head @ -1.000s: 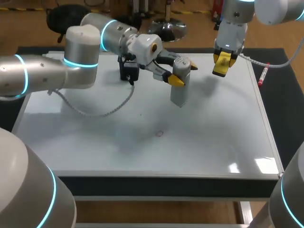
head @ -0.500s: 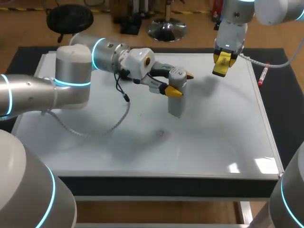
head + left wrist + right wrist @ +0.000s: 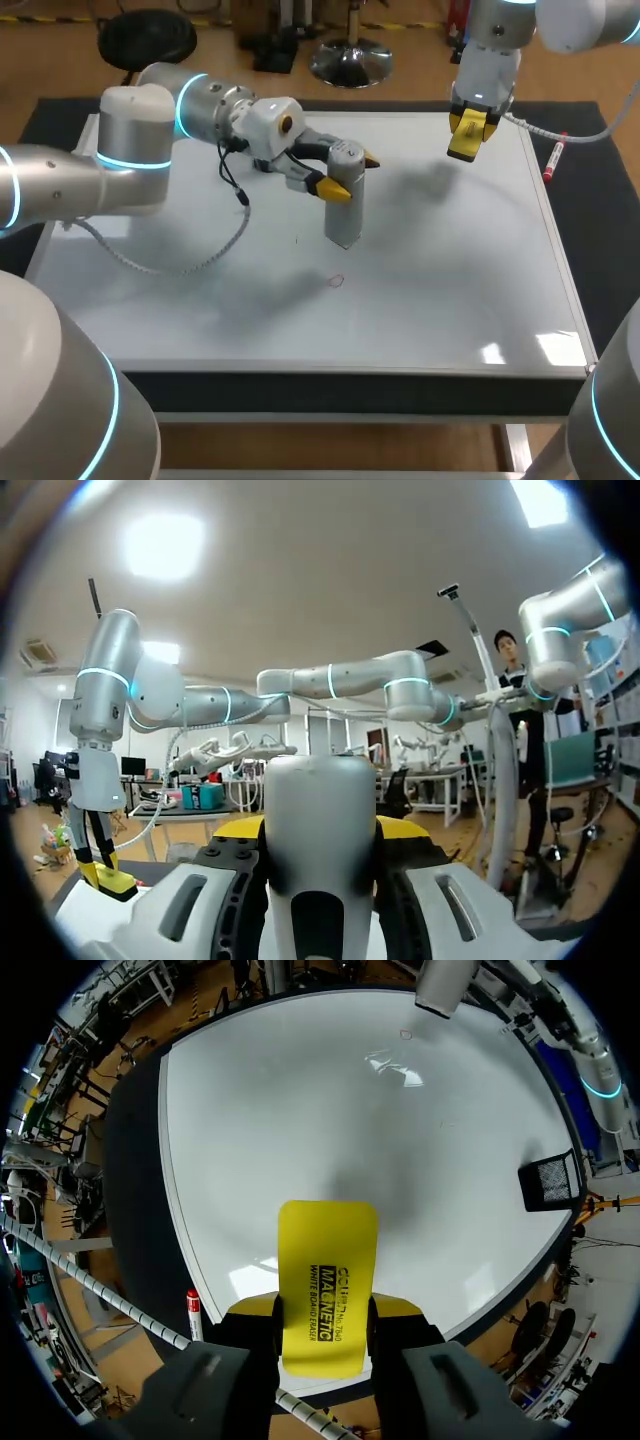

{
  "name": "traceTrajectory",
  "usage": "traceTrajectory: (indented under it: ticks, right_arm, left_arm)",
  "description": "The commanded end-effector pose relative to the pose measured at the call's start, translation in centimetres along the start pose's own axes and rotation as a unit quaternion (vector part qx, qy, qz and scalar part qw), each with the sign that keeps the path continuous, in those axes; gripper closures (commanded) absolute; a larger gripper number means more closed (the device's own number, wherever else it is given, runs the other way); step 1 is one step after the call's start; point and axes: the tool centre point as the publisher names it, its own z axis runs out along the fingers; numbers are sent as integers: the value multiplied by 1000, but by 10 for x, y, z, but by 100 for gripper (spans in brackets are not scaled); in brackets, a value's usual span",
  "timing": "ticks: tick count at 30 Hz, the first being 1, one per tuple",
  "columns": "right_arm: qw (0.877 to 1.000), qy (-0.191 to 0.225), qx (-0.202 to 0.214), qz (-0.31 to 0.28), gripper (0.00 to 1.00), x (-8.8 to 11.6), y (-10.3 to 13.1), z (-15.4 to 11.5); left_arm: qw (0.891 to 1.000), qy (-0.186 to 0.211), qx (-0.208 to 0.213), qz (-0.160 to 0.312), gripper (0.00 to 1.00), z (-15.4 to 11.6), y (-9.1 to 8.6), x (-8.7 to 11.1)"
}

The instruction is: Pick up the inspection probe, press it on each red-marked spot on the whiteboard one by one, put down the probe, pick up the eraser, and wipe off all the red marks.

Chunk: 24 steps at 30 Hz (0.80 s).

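Observation:
My left gripper (image 3: 350,174) is shut on the grey inspection probe (image 3: 345,205), held upright over the middle of the whiteboard (image 3: 200,290). A small red mark (image 3: 336,281) lies on the board just in front of the probe's lower end. In the left wrist view the probe (image 3: 320,820) fills the gap between the yellow tips. My right gripper (image 3: 467,135) hangs above the board's far right part, shut on the yellow eraser (image 3: 466,143). In the right wrist view the eraser (image 3: 325,1280) sits between the fingers, with the probe (image 3: 445,985) and the red mark (image 3: 405,1034) far ahead.
A red marker (image 3: 553,160) lies on the dark table surface beyond the board's right edge, also seen as the marker (image 3: 193,1312) beside the eraser. A black mesh holder (image 3: 548,1182) stands at the board's far edge. A grey cable (image 3: 180,262) trails from my left wrist.
My left arm has carried the probe leftward and nearer the front, closer to the red mark. The right arm and the eraser have stayed where they were.

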Motion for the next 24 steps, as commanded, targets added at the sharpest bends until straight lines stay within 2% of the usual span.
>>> traceTrajectory:
  ticks: [1,6,24]
  right_arm:
    - [1000,1,1,-1,100,1,0,-2]
    - [1000,1,1,-1,100,1,0,-2]
    - [1000,1,1,-1,100,1,0,-2]
  left_arm:
    - [998,64,19,-11,100,-6,8,-3]
    - [998,58,28,-12,100,-1,13,-2]
    - [998,58,28,-12,100,-1,13,-2]
